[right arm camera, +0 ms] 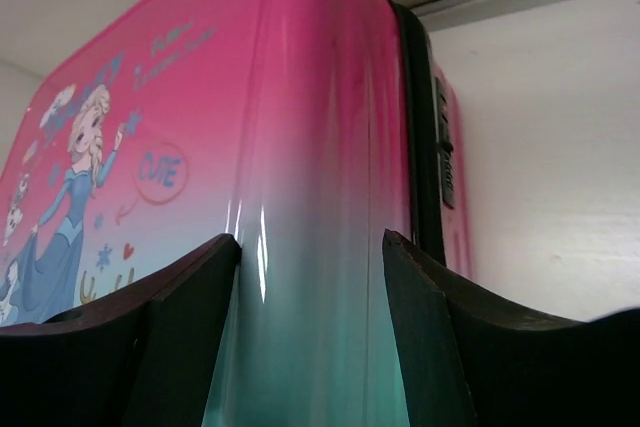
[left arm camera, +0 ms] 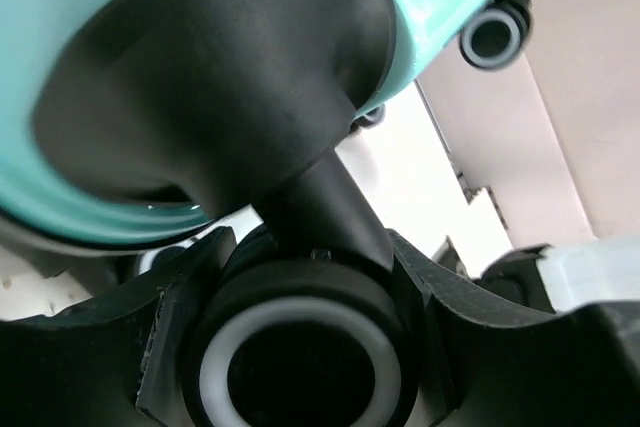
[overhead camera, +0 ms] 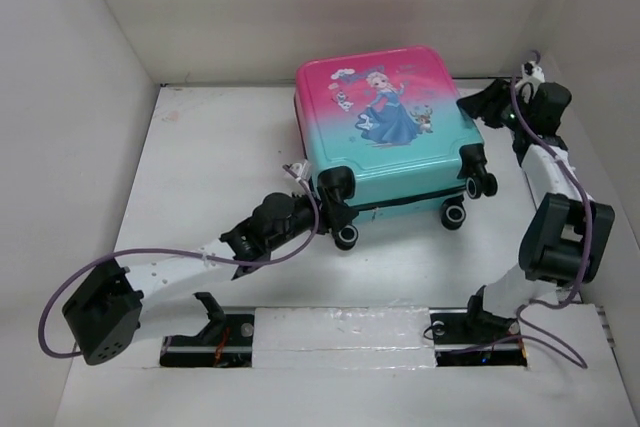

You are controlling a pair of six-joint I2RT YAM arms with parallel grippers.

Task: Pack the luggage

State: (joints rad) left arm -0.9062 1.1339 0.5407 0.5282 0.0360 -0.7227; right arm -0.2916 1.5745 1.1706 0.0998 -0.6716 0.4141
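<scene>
The luggage (overhead camera: 385, 127) lies flat and closed on the white table, princess print facing up, black wheels toward me. My left gripper (overhead camera: 322, 215) is at its near left corner. In the left wrist view my left gripper (left arm camera: 305, 242) has its jaws closed round a black wheel (left arm camera: 300, 347) with a white ring, under the teal shell (left arm camera: 60, 37). My right gripper (overhead camera: 470, 107) is at the luggage's right edge. In the right wrist view my right gripper (right arm camera: 312, 242) is open, with its fingers (right arm camera: 190, 287) either side of the luggage's rounded pink-to-teal edge (right arm camera: 310, 147).
White enclosure walls (overhead camera: 90, 67) stand close on the left, back and right. The right arm (overhead camera: 560, 227) runs along the right wall. Purple cables (overhead camera: 150, 262) trail from both arms. More wheels (overhead camera: 453, 215) stick out at the luggage's near edge.
</scene>
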